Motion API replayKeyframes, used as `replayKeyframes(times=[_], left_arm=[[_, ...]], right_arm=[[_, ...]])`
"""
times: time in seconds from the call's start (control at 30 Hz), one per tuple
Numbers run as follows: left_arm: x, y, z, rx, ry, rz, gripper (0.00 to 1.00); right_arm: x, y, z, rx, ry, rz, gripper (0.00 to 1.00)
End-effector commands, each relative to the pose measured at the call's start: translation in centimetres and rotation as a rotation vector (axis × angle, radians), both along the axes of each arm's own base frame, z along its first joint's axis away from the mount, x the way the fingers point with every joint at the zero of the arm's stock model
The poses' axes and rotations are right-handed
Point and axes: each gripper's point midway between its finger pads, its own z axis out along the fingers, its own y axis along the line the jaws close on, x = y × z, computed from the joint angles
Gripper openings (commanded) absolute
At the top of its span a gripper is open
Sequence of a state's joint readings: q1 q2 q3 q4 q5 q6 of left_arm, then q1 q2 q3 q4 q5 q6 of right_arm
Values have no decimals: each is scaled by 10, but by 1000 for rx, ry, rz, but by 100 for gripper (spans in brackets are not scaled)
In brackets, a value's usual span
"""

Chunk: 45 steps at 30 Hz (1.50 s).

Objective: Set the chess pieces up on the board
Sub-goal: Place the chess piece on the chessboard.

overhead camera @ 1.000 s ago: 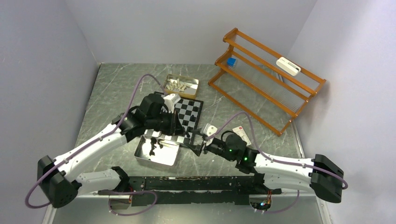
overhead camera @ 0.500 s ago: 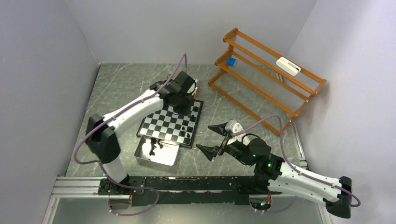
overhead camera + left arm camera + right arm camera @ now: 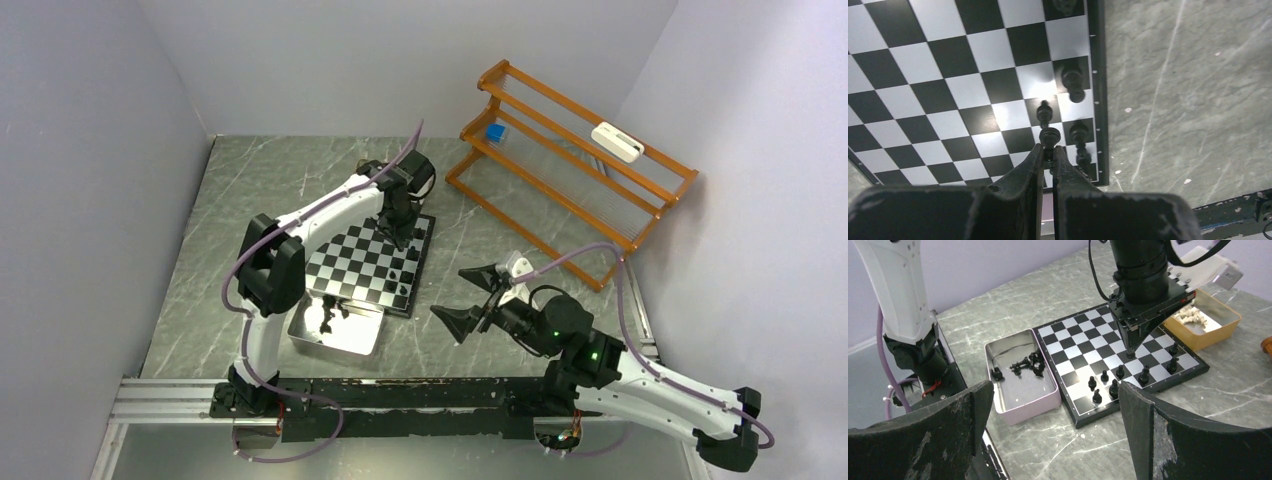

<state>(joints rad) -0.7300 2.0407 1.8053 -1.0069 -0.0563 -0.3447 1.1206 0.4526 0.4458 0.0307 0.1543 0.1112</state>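
Black and glossy, the tiny chess piece (image 3: 1050,136) sits pinched between the closed fingers of the left gripper (image 3: 1048,151), over the board (image 3: 938,85) near its 1 o'clock corner in the overhead view. Whether its base touches the square yet I cannot tell. Two neighbouring black pieces crowd it in the wrist view, one (image 3: 1044,112) just at 12 o'clock and another (image 3: 1078,133) just at 3 o'clock. The descent should therefore be straight down and centred on one square. I would part the jaws only slightly on release, then lift vertically so neither finger clips a neighbour. The right gripper (image 3: 447,292) is spread wide and empty, off the board at about 4 o'clock, and is best kept there. More black figures wait in the silver tray (image 3: 362,345) at 7 o'clock.
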Motion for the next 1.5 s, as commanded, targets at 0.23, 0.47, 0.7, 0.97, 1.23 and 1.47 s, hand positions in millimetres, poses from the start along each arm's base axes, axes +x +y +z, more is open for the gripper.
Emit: replayKeyframes(times=[0.23,0.47,0.7,0.97,1.23,1.47], left_arm=[[21,15,-18,53,33,8,5],[25,6,-31,43,62,-11,6],[25,3,-43,50,84,-19,7],[24,2,-50,49,101,-22,8],[25,0,-57,55,110,-21,9],[26,-5,-56,31,106,-23,11]], right_arm=[[1,-13,35,68,-2,-40,100],[0,-15,39,73,14,-45,100],[1,-16,41,85,18,-53,100],[1,-15,38,77,26,-56,100],[2,-18,40,83,19,-64,100],[3,-18,37,79,18,-68,100]])
